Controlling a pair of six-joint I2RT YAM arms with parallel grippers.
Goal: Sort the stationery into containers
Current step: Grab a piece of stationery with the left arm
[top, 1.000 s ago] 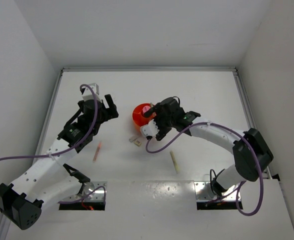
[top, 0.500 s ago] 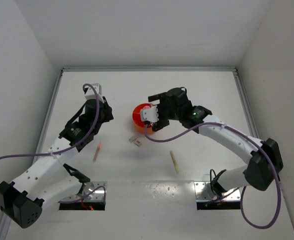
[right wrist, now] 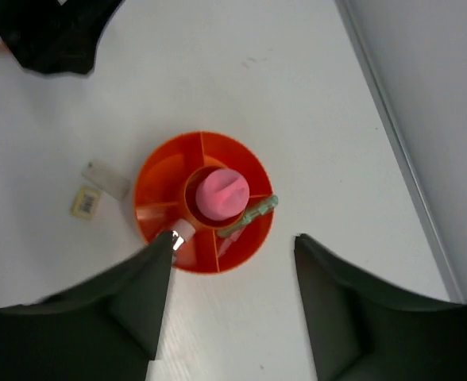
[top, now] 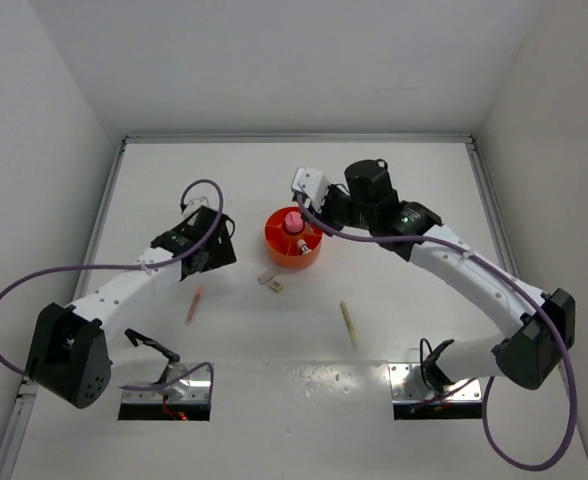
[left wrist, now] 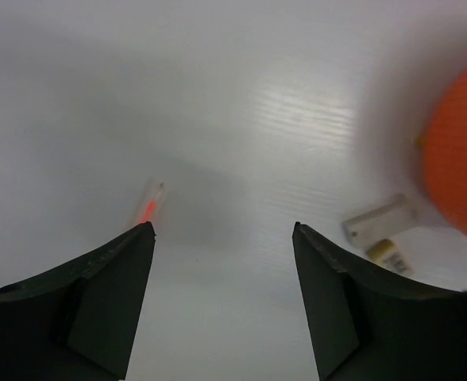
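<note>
Lying flat, thin pink-orange pen [top: 194, 303], pale yellow stick [top: 348, 323], long axes roughly near-to-far

The organiser [right wrist: 156, 186] is bright orange, the cylinder [right wrist: 221, 193] pink, one stick [right wrist: 258, 212] mint green.

Top external: high, from behind, looking down over everything. Right wrist: straight above orange organiser [right wrist: 166, 171] — shared also with low, close left wrist.

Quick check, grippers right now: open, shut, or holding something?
Left gripper: open, holding nothing.
Right gripper: closing, holding nothing.
</note>
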